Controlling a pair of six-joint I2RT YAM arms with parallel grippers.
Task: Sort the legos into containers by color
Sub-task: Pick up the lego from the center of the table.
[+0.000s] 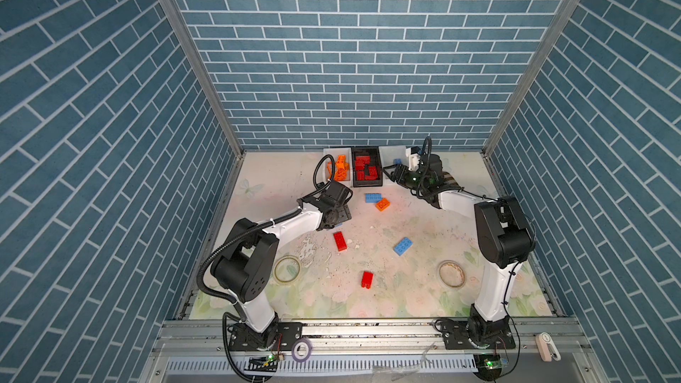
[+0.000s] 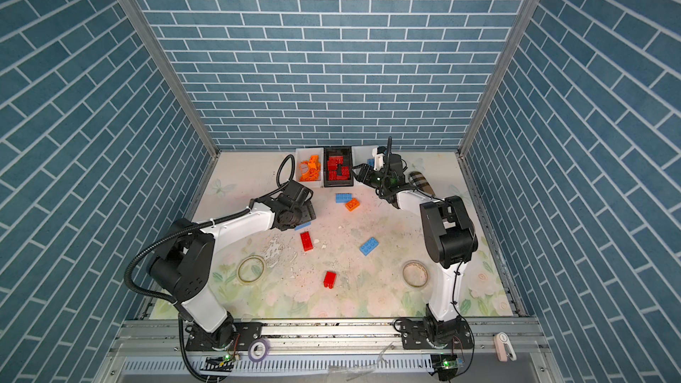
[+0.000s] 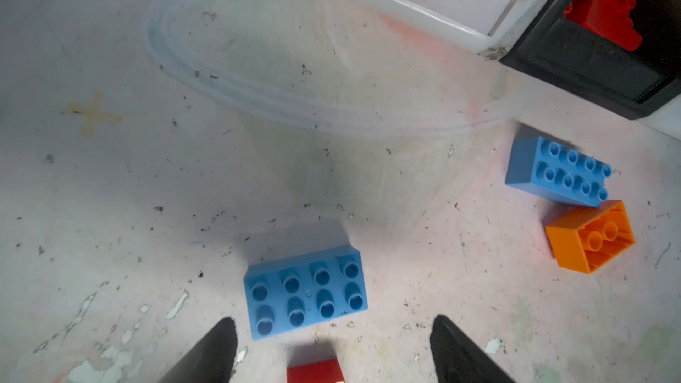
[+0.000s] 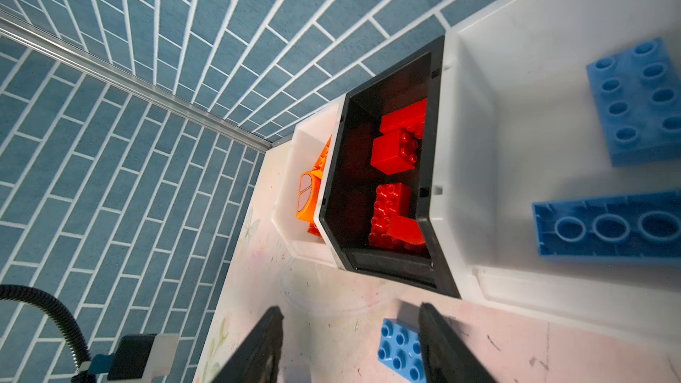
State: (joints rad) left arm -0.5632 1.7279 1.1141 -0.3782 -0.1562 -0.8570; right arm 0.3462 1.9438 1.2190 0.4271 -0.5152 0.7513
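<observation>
Three containers stand at the back: a white one (image 1: 329, 152) with orange legos, a black one (image 1: 365, 149) with red legos, and a white one (image 4: 516, 141) with blue legos (image 4: 641, 101). My left gripper (image 3: 333, 340) hangs open over the table, and a blue brick (image 3: 306, 291) lies just ahead of its fingertips. A red brick (image 3: 315, 372) shows below them. My right gripper (image 4: 350, 340) is open and empty in front of the bins, above another blue brick (image 4: 400, 351). An orange brick (image 1: 382, 204), a blue brick (image 1: 402, 246) and a red brick (image 1: 366, 279) lie loose.
Two clear tape rolls (image 1: 286, 269) (image 1: 451, 273) lie near the front of the table. A plaid case (image 2: 422, 182) lies behind the right arm. A purple tape roll (image 1: 302, 348) sits on the front rail.
</observation>
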